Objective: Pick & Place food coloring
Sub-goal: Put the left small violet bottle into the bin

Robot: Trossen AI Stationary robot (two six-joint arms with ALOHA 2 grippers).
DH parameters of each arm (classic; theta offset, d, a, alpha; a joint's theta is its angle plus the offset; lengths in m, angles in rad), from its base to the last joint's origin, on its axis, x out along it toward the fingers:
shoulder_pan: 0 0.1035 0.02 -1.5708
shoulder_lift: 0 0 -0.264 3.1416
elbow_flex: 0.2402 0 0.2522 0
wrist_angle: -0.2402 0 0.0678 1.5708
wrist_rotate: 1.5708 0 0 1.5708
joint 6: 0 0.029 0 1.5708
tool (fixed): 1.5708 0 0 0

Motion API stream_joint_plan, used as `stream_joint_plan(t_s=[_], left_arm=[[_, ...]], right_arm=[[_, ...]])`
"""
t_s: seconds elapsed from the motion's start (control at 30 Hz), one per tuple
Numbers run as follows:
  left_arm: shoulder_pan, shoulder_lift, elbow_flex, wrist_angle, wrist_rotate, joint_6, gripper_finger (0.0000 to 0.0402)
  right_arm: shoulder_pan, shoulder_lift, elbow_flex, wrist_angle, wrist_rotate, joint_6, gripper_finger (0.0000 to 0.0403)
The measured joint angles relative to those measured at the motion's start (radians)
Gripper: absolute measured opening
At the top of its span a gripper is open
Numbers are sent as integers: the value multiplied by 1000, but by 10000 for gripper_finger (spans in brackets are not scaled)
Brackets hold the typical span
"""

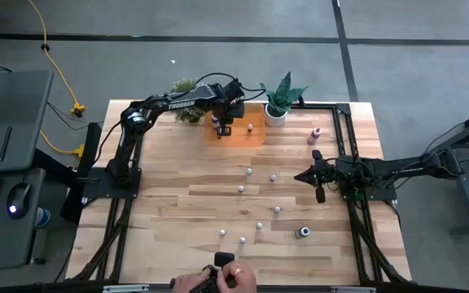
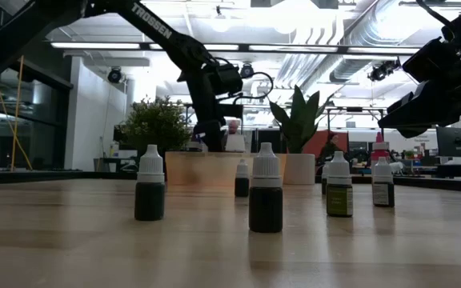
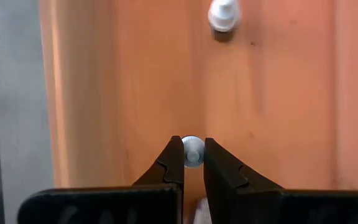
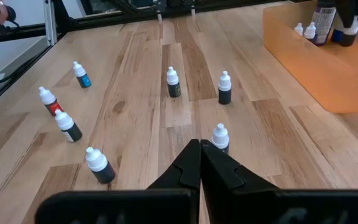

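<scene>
Several small white-capped food coloring bottles (image 1: 249, 172) stand upright on their bases, scattered over the wooden table (image 1: 177, 203). A pink one (image 1: 316, 134) stands at the far right. An orange tray (image 1: 255, 137) at the far middle holds a few bottles (image 3: 222, 15). My left gripper (image 3: 192, 148) is over the tray's left part (image 1: 222, 126), shut on one bottle. My right gripper (image 4: 200, 144) waits shut at the table's right side (image 1: 304, 177), touching nothing, with a bottle (image 4: 220, 137) just ahead of it. My left gripper pinches the white cap (image 3: 193, 143) of a food coloring bottle between its two fingertips. The fingers come steeply from above, pointing down into the tray. The bottle is upright below them; whether its base rests on the tray floor is hidden by the cap and fingers.
Two potted green plants (image 1: 187, 88) (image 1: 282, 99) stand on either side of the tray. A larger dark bottle (image 1: 303, 233) sits near the front right. A person's hands (image 1: 218, 277) are at the near edge. Black frame rails (image 1: 344, 130) run along the table's sides.
</scene>
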Motion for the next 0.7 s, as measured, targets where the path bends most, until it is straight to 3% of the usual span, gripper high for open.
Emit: stream_joint_plan(t_s=[0.7], left_arm=[[7,38,1,41,15,6,19]], right_arm=[[0,0,0,0,0,0,0]])
